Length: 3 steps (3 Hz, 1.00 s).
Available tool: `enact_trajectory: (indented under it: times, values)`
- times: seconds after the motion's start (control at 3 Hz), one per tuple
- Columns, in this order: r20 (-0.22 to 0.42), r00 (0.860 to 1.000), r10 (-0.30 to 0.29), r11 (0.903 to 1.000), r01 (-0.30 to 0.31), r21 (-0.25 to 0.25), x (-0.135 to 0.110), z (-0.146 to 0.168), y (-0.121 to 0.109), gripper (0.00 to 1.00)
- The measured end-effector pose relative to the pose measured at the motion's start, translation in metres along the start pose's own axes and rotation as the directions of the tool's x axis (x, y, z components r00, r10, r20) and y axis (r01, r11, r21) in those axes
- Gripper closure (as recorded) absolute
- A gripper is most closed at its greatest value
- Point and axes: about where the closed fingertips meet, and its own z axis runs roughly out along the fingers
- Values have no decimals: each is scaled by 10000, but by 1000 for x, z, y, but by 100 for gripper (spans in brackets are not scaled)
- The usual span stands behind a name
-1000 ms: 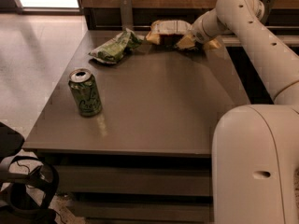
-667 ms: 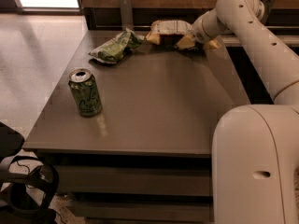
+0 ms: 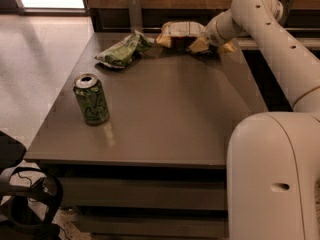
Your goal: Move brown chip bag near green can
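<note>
The hand (image 3: 212, 43) is at the bench's (image 3: 175, 119) far edge, right against the bag (image 3: 180, 32), apparently touching it; whether it grips, I can't tell. The can (image 3: 91, 99) stands upright near the front left, well apart from the bag.

The grey table (image 3: 175, 114) bears the green can (image 3: 91, 99), green chip bag (image 3: 122, 51) and brown chip bag (image 3: 180, 31), the pincer (image 3: 214, 42) beside the last.

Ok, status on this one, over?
Gripper at far table edge, by brown chip bag. Green can upright, well apart from it. Green chip bag near the path.
</note>
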Motion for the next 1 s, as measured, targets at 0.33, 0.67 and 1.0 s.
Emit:
enact_trajectory:
  times: [0.33,0.67,1.0]
  values:
    - [0,10000,0,10000,0,0,0,0,0,100]
    - [-1,10000,-2,10000,2,4,0,0,0,100]
    - [-1,10000,-3,10000,3,5,0,0,0,100]
